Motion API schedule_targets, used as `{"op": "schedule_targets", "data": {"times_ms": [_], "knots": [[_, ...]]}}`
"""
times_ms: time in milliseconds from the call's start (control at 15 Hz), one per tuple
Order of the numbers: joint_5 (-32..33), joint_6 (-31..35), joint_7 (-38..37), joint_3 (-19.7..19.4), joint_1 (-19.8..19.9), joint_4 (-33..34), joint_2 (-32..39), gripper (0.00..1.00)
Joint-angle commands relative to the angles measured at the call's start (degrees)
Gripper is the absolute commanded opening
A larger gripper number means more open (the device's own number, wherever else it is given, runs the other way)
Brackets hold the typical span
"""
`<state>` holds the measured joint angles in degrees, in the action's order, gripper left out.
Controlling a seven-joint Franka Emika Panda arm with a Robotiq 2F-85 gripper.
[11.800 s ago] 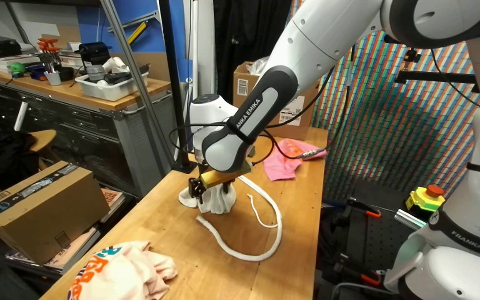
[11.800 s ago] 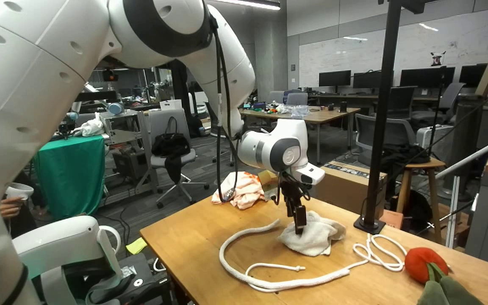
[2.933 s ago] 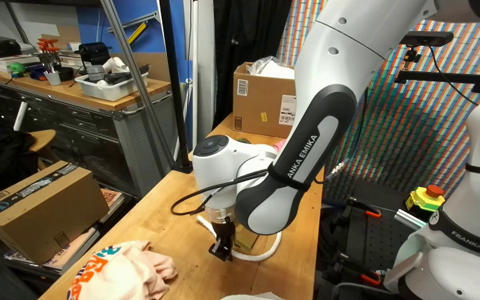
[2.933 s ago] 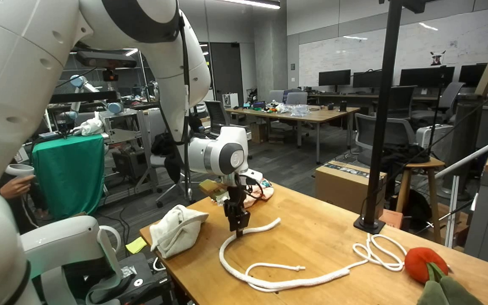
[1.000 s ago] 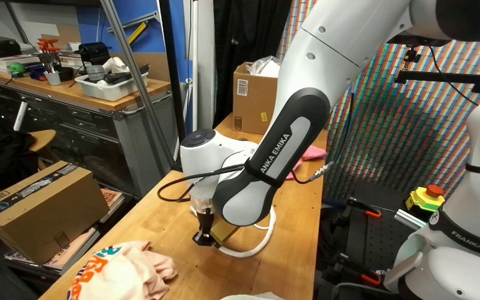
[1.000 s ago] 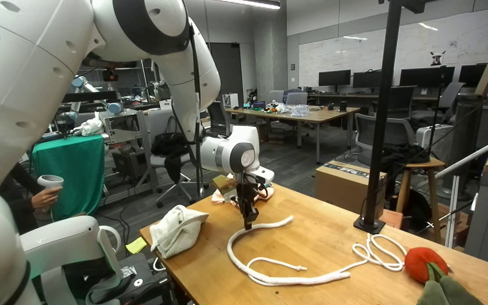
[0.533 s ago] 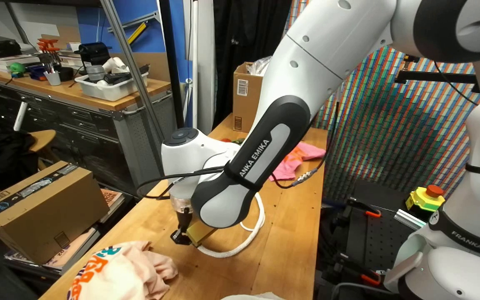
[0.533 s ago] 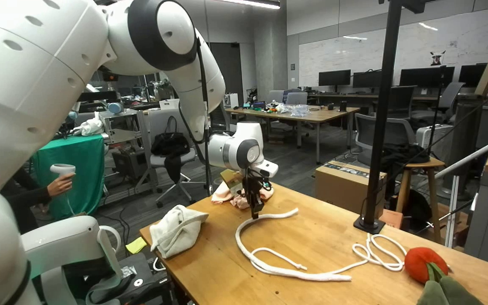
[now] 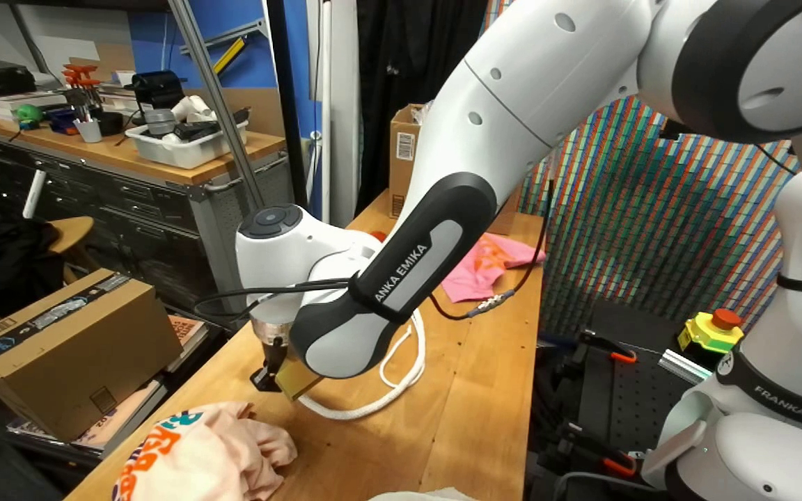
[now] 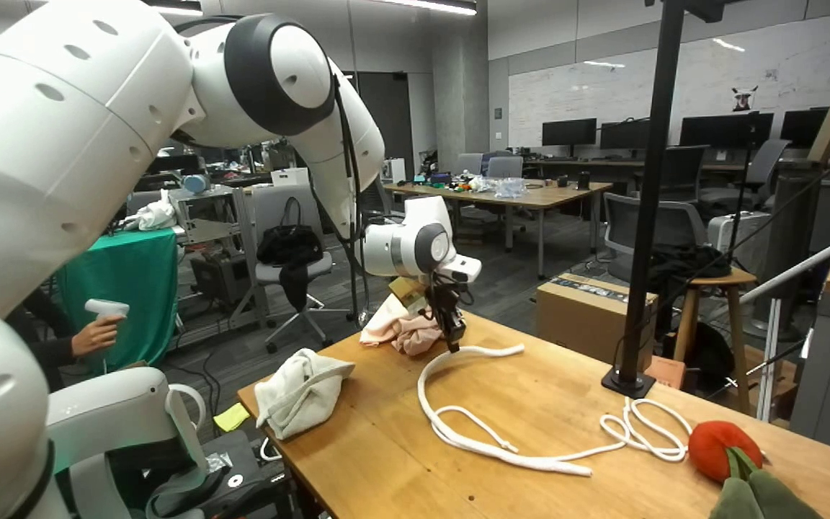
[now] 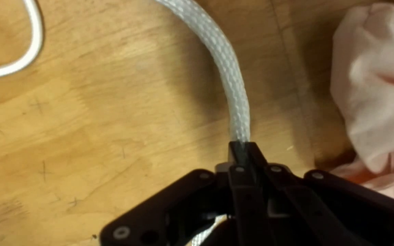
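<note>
Rope (image 11: 237,92) is pinched in the claw (image 11: 243,147) near one end. The rest curls across the table (image 10: 379,432), and a crumpled pale pink cloth (image 11: 375,78) lies near the claw.

Exterior views share the table (image 9: 464,417), seen obliquely; wrist view looks down, close.

A crumpled peach cloth (image 9: 209,452) with colored lettering and a pink cloth (image 9: 474,275) lie on the wooden table (image 9: 477,424), a taped cardboard box (image 9: 70,358) sits on books (image 9: 126,412), and in an exterior view a black handbag (image 10: 289,246) rests on a gray office chair (image 10: 267,207) while monitors (image 10: 570,135) stand before a whiteboard (image 10: 674,86).
</note>
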<state>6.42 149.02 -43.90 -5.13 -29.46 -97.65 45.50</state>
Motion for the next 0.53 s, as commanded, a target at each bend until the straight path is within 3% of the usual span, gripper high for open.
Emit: {"op": "schedule_targets", "data": {"times_ms": [0,467], "knots": [[2.99,0.17,-3.79,-4.36,-1.01,4.73,3.61,0.07],[5.12,-1.03,-8.65,-8.95,-0.61,7.76,7.60,0.07]]}}
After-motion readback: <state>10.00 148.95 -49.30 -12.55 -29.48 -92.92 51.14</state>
